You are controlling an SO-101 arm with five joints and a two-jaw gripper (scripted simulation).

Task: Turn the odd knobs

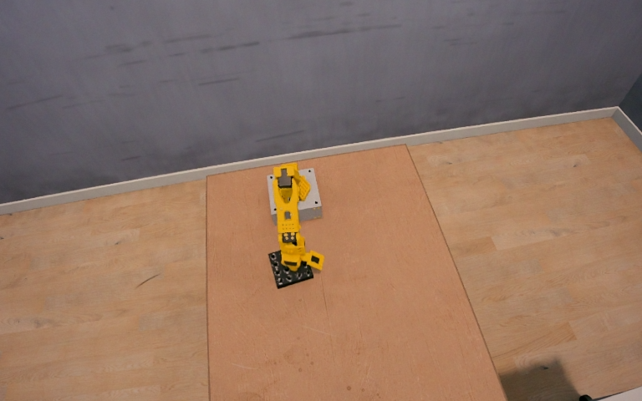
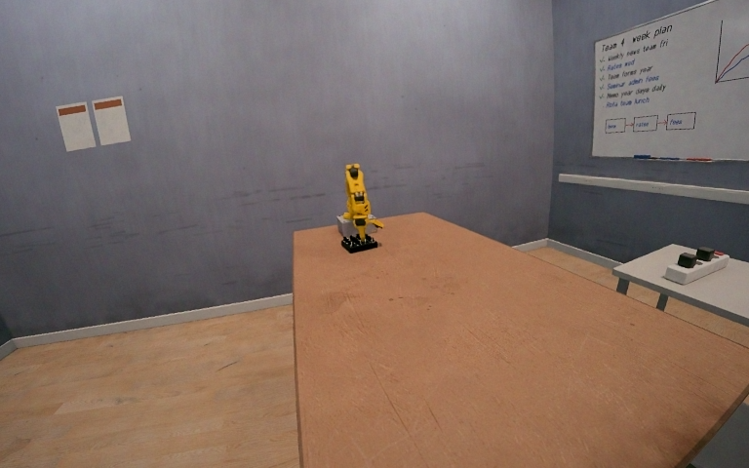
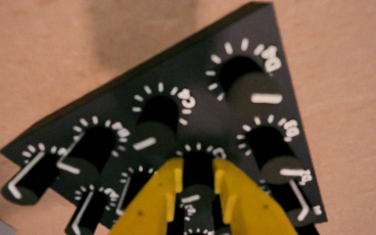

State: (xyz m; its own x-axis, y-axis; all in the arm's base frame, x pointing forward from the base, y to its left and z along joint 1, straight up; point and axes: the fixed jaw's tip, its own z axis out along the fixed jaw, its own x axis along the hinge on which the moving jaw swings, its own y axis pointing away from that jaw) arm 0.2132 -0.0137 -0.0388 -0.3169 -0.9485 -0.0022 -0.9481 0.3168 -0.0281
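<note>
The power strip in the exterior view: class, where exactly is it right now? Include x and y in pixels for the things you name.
In the exterior view, the white power strip [image 2: 685, 272] lies at the right side, on the small white side table [image 2: 734, 292], below the whiteboard [image 2: 640, 140].

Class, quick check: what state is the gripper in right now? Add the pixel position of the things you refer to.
Gripper [image 1: 294, 269] [image 2: 362, 241] [image 3: 198, 168]: closed on a black knob [image 3: 200, 191], the one between the fingers in the wrist view.
</note>
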